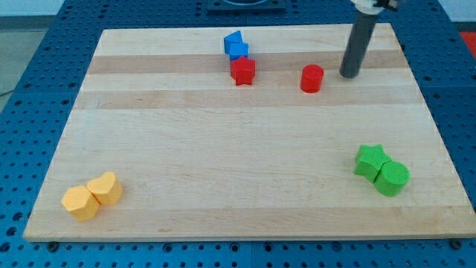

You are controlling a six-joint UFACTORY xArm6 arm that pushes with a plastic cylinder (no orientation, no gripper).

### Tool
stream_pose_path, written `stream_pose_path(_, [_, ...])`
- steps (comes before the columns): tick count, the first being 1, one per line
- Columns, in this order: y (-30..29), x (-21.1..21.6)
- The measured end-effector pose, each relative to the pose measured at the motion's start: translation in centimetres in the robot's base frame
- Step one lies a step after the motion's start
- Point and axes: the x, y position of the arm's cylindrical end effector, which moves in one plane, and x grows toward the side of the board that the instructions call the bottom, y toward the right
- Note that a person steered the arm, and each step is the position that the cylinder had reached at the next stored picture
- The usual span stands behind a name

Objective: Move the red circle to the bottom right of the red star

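Wooden surface carries my upright rod; my tip rests just right of the red circle, well right of the red star. No claw shows.

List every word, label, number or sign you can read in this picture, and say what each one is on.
None: no text shows anywhere.
The board, the red circle, the red star and the blue, green and yellow blocks are all plain.
My tip, right of the red circle, bears no marking.
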Motion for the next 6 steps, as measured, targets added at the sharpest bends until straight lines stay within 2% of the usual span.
stream_pose_path(1, [-4.0,0.7])
stream_pose_path(2, [-5.9,4.5])
stream_pose_path(3, [-3.6,4.9])
stream_pose_path(4, [2.4,5.3])
stream_pose_path(5, [3.4,7.9])
stream_pose_path(6, [0.7,8.4])
